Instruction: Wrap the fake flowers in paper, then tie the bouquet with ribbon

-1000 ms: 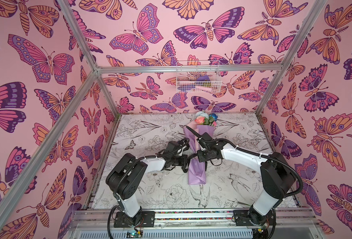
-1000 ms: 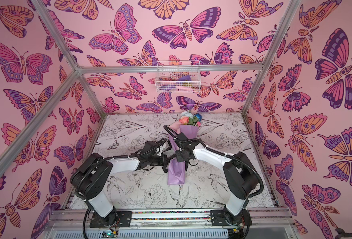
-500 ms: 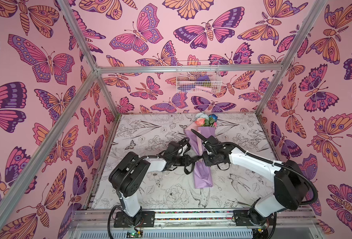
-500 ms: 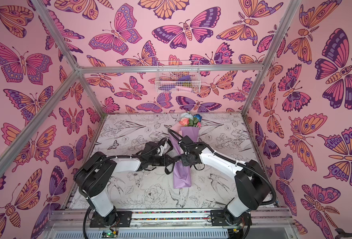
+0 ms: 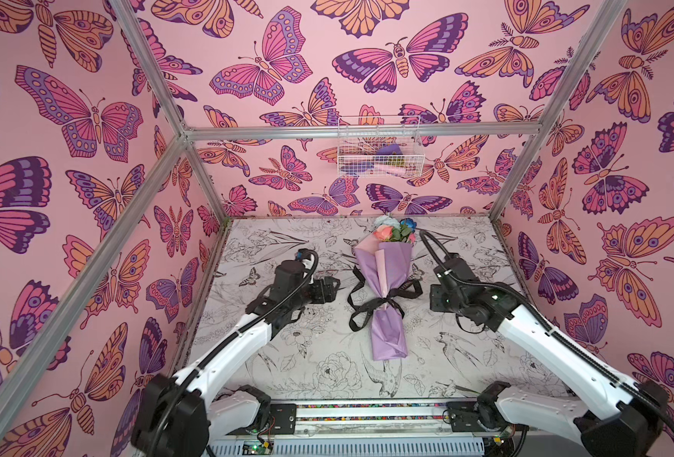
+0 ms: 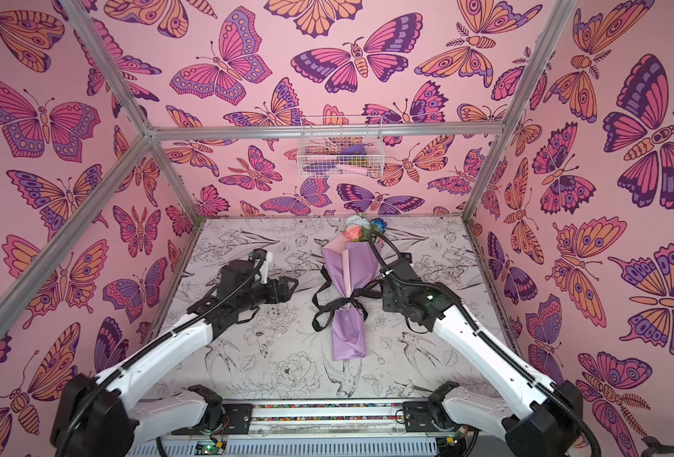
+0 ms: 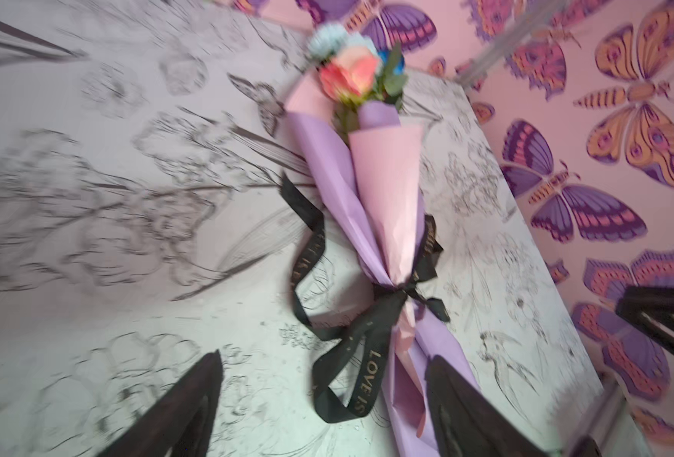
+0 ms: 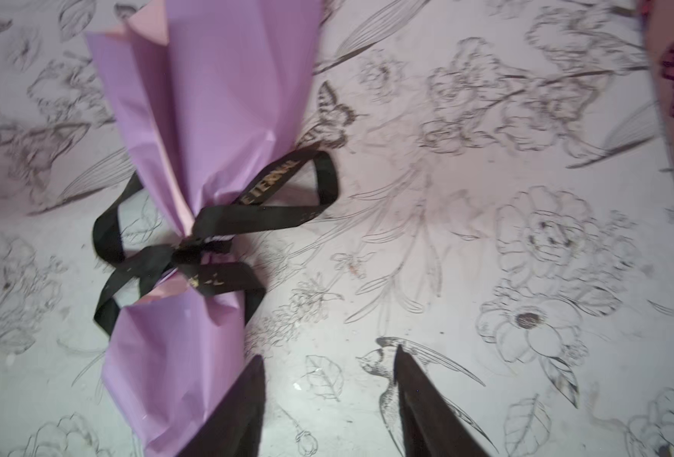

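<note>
We see the bouquet of fake flowers point(image 5: 390, 269), wrapped in lilac and pink paper, lying in the middle of the flower-printed white table point(image 5: 307, 356). A black ribbon with gold letters point(image 7: 367, 328) is knotted around it. The left gripper point(image 5: 330, 288) and the right gripper point(image 5: 435, 294) stand on either side of it, jaws apart, holding nothing.

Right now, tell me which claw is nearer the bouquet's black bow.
Right. The right claw sits just beside the bow; the left claw stands farther off on the opposite side.

You are getting bare tabletop point(image 5: 307, 356) on both sides of the bouquet point(image 5: 390, 273). Its black ribbon point(image 7: 371, 370) loops are sprawling sideways, narrowing both gaps beside the knot.
</note>
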`<state>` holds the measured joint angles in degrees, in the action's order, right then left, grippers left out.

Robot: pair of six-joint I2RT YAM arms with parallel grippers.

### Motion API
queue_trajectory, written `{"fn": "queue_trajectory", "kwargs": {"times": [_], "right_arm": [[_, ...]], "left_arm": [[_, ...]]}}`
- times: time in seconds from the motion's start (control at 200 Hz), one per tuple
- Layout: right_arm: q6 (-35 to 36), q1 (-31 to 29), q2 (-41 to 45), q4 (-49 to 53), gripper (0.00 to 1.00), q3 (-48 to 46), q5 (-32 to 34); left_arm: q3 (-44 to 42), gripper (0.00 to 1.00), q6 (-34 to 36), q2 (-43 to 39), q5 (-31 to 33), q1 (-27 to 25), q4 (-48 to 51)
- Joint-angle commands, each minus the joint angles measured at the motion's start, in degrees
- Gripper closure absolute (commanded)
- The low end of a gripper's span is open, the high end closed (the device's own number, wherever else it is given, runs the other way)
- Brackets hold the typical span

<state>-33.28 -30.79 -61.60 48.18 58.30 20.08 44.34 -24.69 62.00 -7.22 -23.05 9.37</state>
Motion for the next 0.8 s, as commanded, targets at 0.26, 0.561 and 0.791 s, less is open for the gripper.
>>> {"fn": "queue_trajectory", "kwargs": {"times": [0.26, 0.561, 0.791], "right_arm": [[1.2, 15.1, 7.1, -5.1, 0.01, -6.5, 16.9], [18.7, 15.7, 8.7, -39.3, 0.01, -22.8, 26.2], [23.3, 18.9, 8.0, -53.5, 0.01, -31.3, 25.1]], "left_arm": [[-8.6, 0.01, 9.0, -14.2, 30.9, 12.3, -0.1], [-22.2, 0.01, 19.2, -9.8, 22.1, 21.0, -24.1], [-28.6, 0.01, 23.4, -3.7, 11.8, 22.4, -38.3]]}}
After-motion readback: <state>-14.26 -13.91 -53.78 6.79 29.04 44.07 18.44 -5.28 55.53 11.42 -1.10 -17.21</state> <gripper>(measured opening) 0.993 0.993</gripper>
